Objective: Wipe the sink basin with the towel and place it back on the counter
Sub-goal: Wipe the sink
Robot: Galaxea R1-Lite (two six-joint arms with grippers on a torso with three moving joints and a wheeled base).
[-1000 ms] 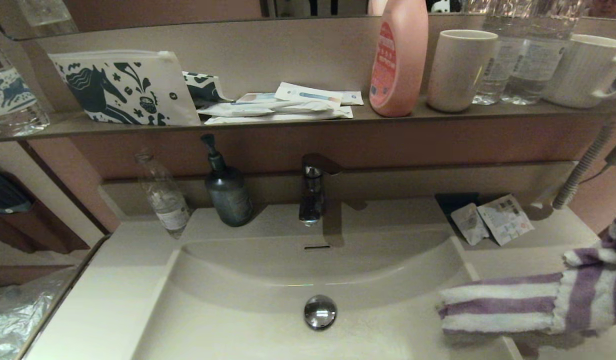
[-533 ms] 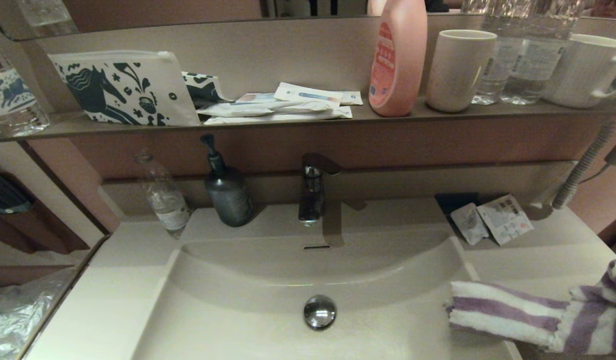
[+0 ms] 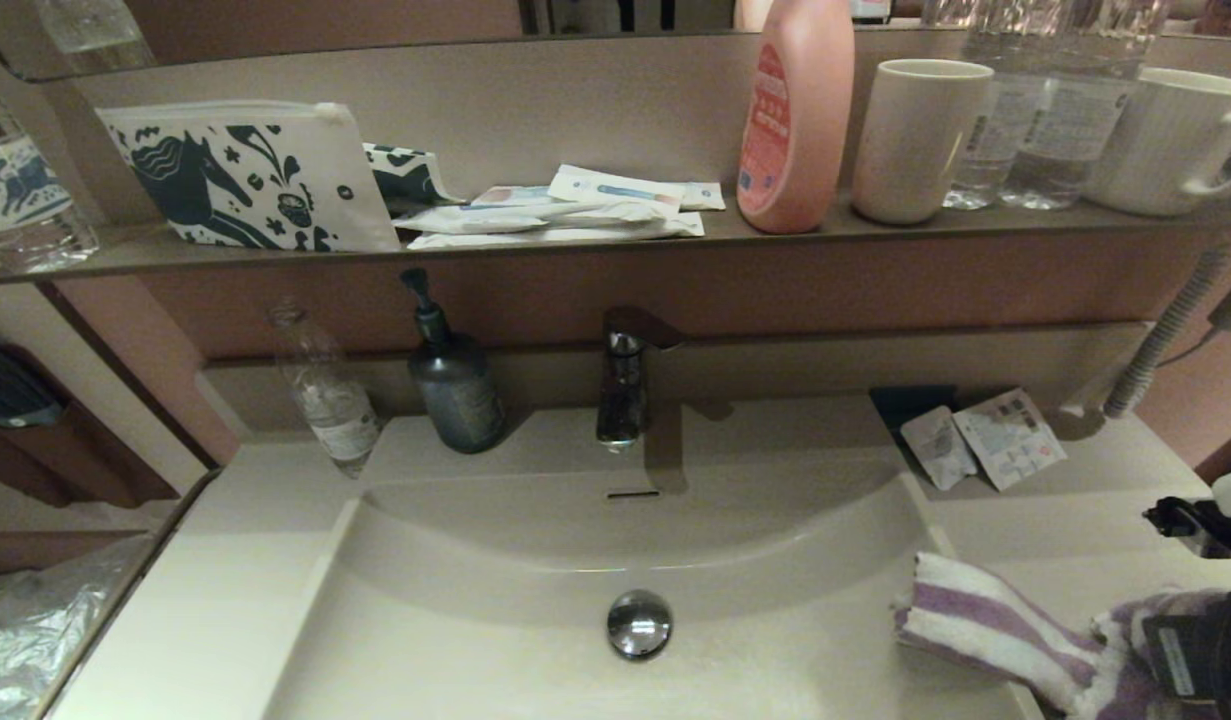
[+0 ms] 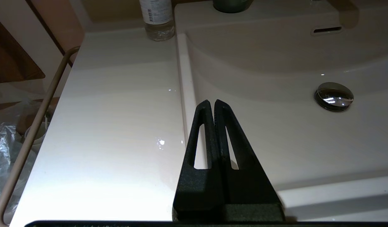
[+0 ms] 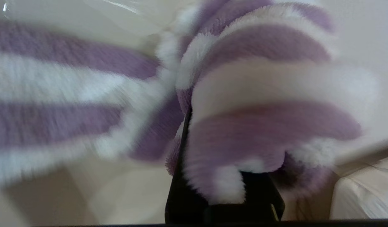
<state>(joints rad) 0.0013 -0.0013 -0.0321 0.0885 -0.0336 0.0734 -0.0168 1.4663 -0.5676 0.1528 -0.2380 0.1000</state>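
The purple and white striped towel (image 3: 985, 625) lies over the right rim of the sink basin (image 3: 535, 560), and its far end runs onto the counter (image 3: 1055, 520). My right gripper (image 3: 1140, 655) is at the near right, low over the counter, shut on the towel's bunched end. In the right wrist view the towel (image 5: 260, 94) covers most of the right gripper (image 5: 212, 135). My left gripper (image 4: 211, 102) is shut and empty. It hovers over the basin's left rim (image 4: 181, 78) and is out of the head view. The chrome drain plug (image 3: 639, 623) is uncovered.
A faucet (image 3: 625, 385), a dark pump bottle (image 3: 455, 385) and a clear bottle (image 3: 325, 395) stand behind the basin. Sachets (image 3: 985, 440) lie on the right counter. The brown shelf (image 3: 575, 245) carries a horse-print pouch (image 3: 245, 175), a pink bottle (image 3: 797, 120) and cups.
The towel has come down and toward the near right. It hung stretched in the air before; now it rests on the basin rim and counter. My right arm has come into the head view.
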